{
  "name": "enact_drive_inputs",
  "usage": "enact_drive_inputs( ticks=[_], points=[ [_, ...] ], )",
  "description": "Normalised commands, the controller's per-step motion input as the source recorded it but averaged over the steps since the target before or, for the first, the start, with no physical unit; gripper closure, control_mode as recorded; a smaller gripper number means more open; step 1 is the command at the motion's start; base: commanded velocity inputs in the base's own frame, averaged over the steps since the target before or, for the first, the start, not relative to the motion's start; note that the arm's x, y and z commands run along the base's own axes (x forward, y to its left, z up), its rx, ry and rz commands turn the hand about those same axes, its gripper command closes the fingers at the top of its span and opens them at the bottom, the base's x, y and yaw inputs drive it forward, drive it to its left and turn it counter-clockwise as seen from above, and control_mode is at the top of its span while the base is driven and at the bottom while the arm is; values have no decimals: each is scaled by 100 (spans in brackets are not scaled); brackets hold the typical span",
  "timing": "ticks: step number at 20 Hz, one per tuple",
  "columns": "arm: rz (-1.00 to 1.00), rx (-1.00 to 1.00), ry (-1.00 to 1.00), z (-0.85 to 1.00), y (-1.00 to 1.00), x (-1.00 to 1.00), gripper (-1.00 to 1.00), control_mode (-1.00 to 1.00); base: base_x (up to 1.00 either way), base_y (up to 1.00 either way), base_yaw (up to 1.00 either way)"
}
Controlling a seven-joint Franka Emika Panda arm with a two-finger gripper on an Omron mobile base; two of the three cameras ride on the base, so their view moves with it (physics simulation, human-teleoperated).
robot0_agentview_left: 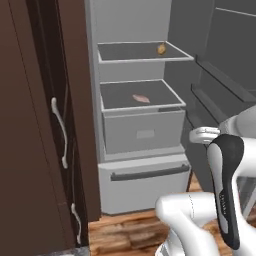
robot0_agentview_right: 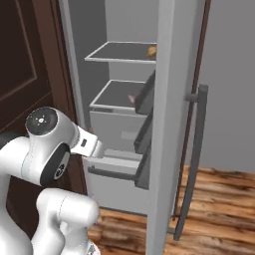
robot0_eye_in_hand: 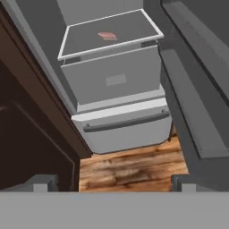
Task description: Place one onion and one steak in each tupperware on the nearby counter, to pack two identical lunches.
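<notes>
Steak is what I see first, a small pink piece lying flat on the lower shelf of the open fridge. It sits near the middle of that shelf, with nothing touching it. My hand camera looks down on the same pink piece, far off near the top of its picture.

One shelf up, I see the onion, a little yellow-brown ball. It rests near the right back part of the upper shelf. From my right camera the onion peeks out just beside the edge of the fridge door, which stands wide open.

Under the steak shelf is a grey drawer with a pale tag on its front. The tag is too blurry for me to read. Below that is a bigger drawer with a dark handle.

My gripper has its two fingers spread wide apart, holding nothing. It hangs well away from the food, above the wood floor in front of the fridge.
</notes>
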Motion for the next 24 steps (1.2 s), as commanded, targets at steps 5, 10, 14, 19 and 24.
enact_drive_inputs(
  ticks=[5,10,14,19,24],
  points=[
    [0,0,0,0,0,0,-100,100,85,18,-6],
    [0,0,0,0,0,0,-100,100,83,2,-5],
    [0,0,0,0,0,0,-100,100,78,5,-4],
    [0,0,0,0,0,0,-100,100,20,1,0],
    [-1,0,0,3,0,0,-100,-100,0,0,0]
  ],
)
